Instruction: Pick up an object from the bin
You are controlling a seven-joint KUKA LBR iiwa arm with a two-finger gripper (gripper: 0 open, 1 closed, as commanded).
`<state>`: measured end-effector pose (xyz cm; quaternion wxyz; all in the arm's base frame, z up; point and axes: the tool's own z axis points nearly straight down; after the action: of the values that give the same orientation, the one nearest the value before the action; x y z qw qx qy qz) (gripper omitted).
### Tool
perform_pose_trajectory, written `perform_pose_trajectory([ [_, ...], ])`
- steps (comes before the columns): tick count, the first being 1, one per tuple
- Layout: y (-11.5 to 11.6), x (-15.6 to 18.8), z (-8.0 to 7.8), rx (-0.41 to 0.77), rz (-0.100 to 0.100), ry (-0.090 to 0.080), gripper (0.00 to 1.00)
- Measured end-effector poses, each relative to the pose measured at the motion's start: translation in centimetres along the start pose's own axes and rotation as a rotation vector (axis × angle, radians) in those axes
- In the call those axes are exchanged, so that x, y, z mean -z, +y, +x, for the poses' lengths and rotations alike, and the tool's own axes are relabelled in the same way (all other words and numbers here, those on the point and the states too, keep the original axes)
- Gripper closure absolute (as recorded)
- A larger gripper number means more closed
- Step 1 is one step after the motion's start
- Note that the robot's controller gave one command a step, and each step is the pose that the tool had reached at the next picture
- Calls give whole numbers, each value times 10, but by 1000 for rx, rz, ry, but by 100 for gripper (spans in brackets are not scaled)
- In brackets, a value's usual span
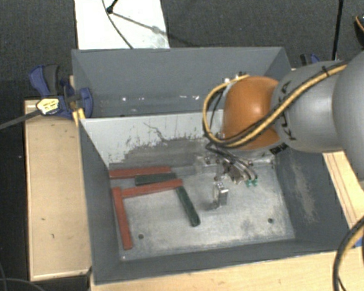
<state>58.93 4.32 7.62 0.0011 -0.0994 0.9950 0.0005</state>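
My gripper (221,196) hangs low over the bare bin floor, a little right of centre, below the orange wrist cover. The thing nearest to it is a dark green stick (188,206), lying slantwise just to its left and apart from it. A red stick (151,189) lies flat further left, its right end close to the top of that green stick. I see nothing held by the gripper.
On the left of the bin lie another red stick (140,172) along the back, a short dark green stick (154,179) just below it, and an upright red stick (122,219) by the left wall. The arm covers the bin's right rear part.
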Motion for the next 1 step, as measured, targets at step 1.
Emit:
perform_pose_trajectory([
  [1, 77, 2, -3, 437, -2, -3, 0],
])
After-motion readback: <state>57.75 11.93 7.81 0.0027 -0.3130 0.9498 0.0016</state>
